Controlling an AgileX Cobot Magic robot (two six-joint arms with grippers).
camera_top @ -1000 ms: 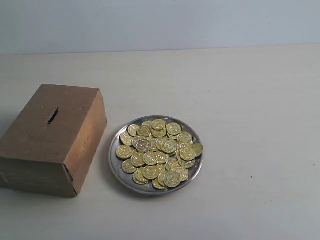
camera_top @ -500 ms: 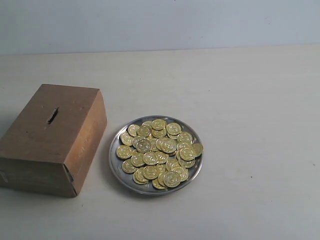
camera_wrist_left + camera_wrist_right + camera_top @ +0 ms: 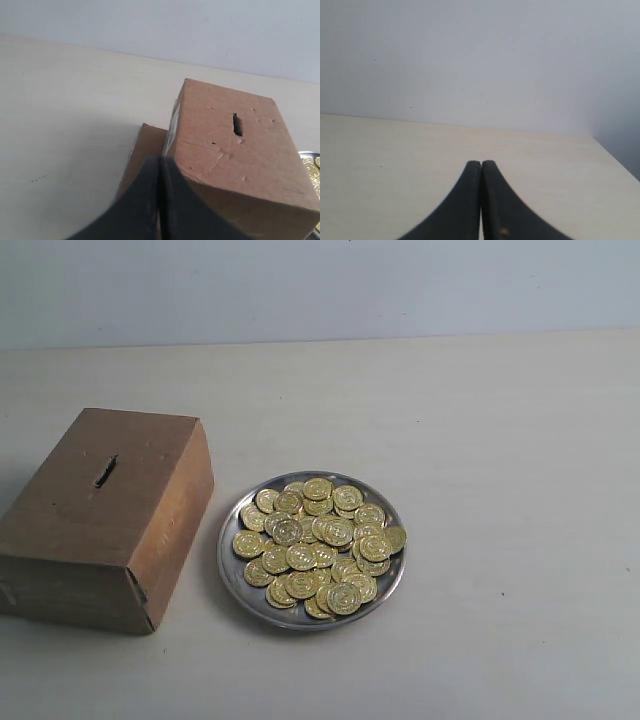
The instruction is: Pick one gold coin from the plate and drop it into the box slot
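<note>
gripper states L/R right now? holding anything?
Left gripper: closed, fingers pressed together, holding nothing.
Right gripper: closed, fingers pressed together, holding nothing.

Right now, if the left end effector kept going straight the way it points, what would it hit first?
Probably the box, near its closest corner. The shut left end effector aims at it, though depth is unclear.

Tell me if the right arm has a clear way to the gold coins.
Probably yes: the gold coins lie uncovered on the round silver metal plate, brown cardboard box beside it; the right gripper is shut.
</note>
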